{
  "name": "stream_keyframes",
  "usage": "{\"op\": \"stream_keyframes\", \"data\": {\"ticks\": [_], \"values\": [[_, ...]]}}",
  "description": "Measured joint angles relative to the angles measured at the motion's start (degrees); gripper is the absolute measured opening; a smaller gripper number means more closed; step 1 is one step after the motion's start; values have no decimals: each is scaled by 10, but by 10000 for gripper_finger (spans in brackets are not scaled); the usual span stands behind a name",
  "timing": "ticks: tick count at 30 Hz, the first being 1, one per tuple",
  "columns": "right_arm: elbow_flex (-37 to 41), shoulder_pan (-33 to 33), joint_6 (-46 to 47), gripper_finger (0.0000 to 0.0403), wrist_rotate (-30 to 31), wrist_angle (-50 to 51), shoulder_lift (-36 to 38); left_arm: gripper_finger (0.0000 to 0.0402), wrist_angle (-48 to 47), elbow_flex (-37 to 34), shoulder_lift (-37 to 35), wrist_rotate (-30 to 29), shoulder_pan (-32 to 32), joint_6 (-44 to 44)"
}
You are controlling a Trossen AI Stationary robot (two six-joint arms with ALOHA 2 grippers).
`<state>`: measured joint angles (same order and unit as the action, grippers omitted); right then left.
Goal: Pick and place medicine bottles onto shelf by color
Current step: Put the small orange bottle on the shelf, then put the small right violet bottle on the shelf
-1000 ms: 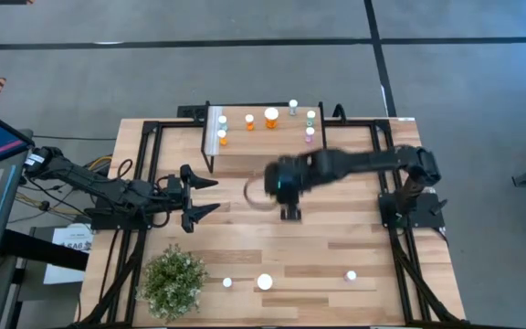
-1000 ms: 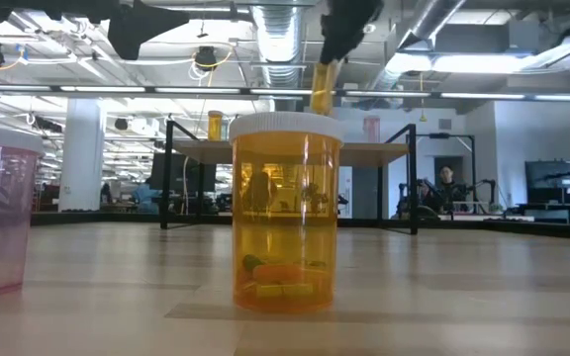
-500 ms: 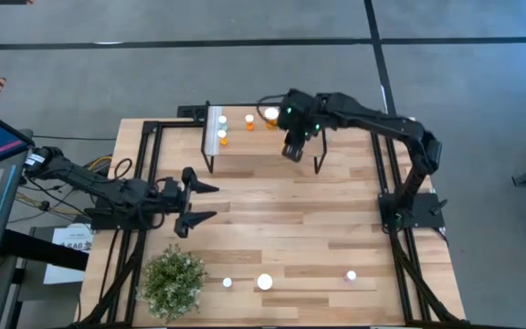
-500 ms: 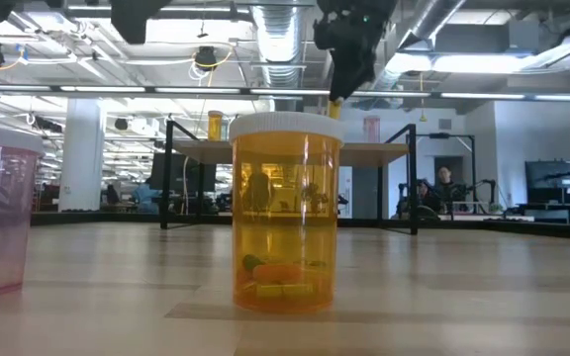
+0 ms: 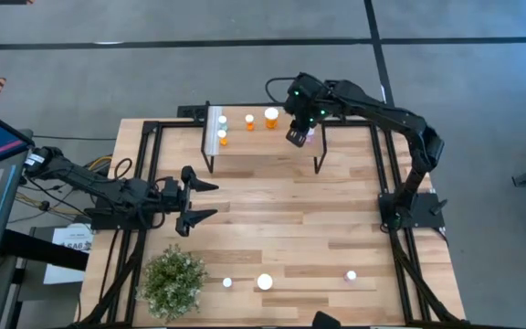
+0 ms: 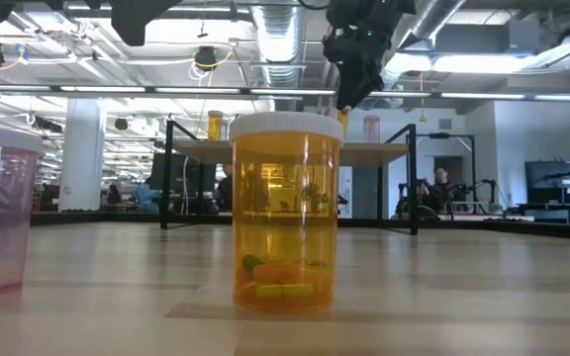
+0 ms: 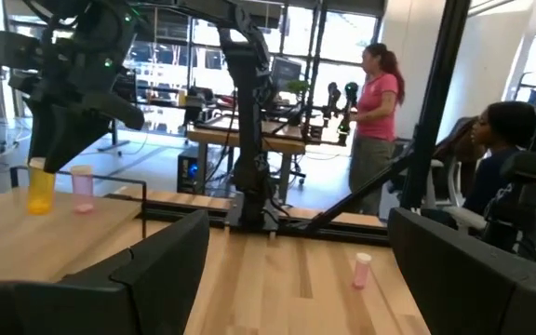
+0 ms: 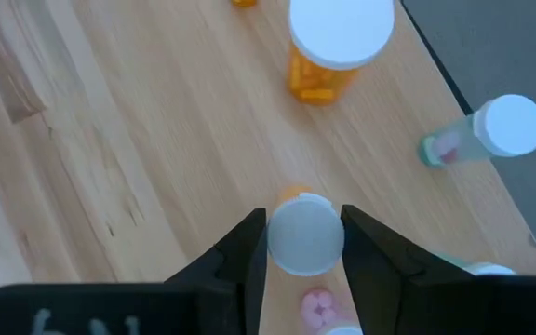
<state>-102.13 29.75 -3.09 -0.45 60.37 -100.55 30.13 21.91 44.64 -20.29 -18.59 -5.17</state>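
Since a second ago the right arm swung from mid-desk up over the shelf, carrying a small orange bottle; left arm unchanged. High view: right pincer now hangs over the shelf's right part, near the pink and green bottles there; several white-capped bottles already stand on the shelf, oranges toward the left-middle. Three more caps are left along the desk's near edge, beside the plant, so roughly a quarter is left. Left pincer idles wide open and empty at the desk's left. Low view: right pincer low over the shelf, orange bottle tip showing beneath it; large orange bottle fills the foreground. Left wrist view: orange bottle hangs under the right arm just beside a pink one. Right wrist view: fingers half-closed, clamped on the white cap; big orange bottle ahead, green one near the shelf edge. Tight room; the shelf edge is close.
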Motion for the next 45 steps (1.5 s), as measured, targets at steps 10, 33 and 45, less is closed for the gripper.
{"op": "stream_keyframes", "data": {"ticks": [10,33,45], "values": [[2,5,15,144,-12,20,-20,318,1,0,0,0,0,-6],[-5,15,14,245,-13,19,-37,318,-2,0,0,0,0,-6],[-108,-3,30,257,-11,103,-36,318,-19,0,0,-10,0,-12]]}}
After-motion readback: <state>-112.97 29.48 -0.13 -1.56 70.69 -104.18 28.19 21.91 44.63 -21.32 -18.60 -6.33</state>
